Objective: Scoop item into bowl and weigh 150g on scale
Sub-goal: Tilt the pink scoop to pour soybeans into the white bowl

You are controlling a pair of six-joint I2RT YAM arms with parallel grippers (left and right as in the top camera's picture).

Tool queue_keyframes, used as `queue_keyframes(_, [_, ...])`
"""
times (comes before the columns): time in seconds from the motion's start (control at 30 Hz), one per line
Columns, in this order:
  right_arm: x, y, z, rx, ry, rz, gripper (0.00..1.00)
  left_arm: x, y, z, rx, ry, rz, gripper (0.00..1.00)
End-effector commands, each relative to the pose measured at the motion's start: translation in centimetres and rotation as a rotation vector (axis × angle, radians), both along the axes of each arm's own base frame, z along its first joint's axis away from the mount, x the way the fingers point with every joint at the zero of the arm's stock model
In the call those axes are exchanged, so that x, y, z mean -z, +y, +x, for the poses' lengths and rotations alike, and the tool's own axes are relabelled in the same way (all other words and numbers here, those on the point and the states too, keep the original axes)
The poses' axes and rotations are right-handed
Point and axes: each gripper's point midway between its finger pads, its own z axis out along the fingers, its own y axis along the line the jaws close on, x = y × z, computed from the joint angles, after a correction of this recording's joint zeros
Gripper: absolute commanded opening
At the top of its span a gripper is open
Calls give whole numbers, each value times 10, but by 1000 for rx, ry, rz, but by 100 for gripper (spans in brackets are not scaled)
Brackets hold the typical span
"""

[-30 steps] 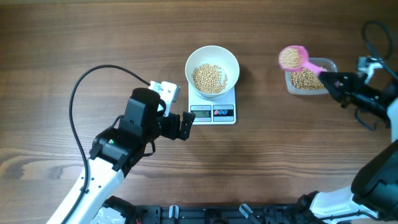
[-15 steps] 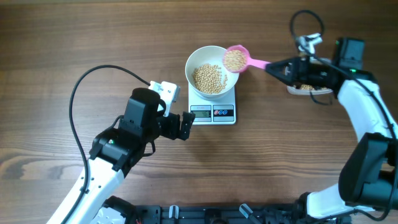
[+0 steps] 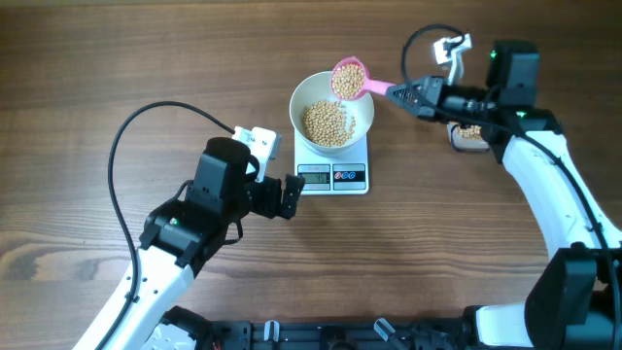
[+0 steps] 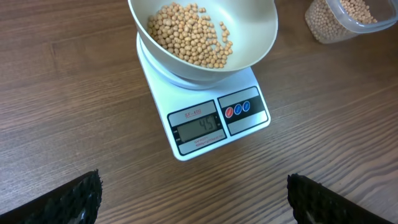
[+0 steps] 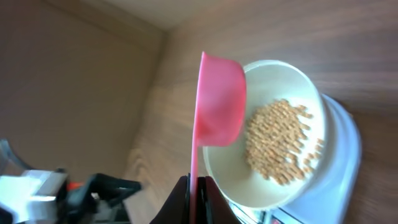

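A white bowl sits on the scale and holds a heap of tan beans. My right gripper is shut on the handle of a pink scoop. The scoop is held about level over the bowl's far right rim with beans still in it. In the right wrist view the scoop shows beside the bowl, its handle between the shut fingers. My left gripper stands open just left of the scale's front, with nothing between its fingers.
A clear plastic tub of beans stands right of the scale, mostly hidden under my right arm; it shows at the top right of the left wrist view. A black cable loops over the table by the left arm.
My right arm carried the loaded scoop left from the tub to above the bowl's rim. The left arm has not moved.
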Motion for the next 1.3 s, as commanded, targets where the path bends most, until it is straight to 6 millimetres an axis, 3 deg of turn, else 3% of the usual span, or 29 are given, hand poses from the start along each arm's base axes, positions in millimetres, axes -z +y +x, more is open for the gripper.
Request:
queue_keyframes(0.0, [1,9,1,-5,-92,-116,4,-3,0,-1,13,-16,-1,100])
queue_keyframes(0.17, [4,18,2,-6,-125,-176,5,-3,0,-1,13,-16,-1,100])
queue_keyframes(0.47, [3,18,5,-17,-178,-214,5,-3,0,-1,13,-16,-1,100])
queue_keyframes(0.8, [-22,23,-5,0,-337,-371,4,-3,0,-1,13,-16,-1,100])
queue_keyframes(1.0, [-1,19,-13,-22,-338,-539,4,-3,0,-1,13,-16,-1,100])
queue_keyframes(1.27, [-1,28,-15,-61,-383,-567,5,-3,0,-1,13,-16,-1,100])
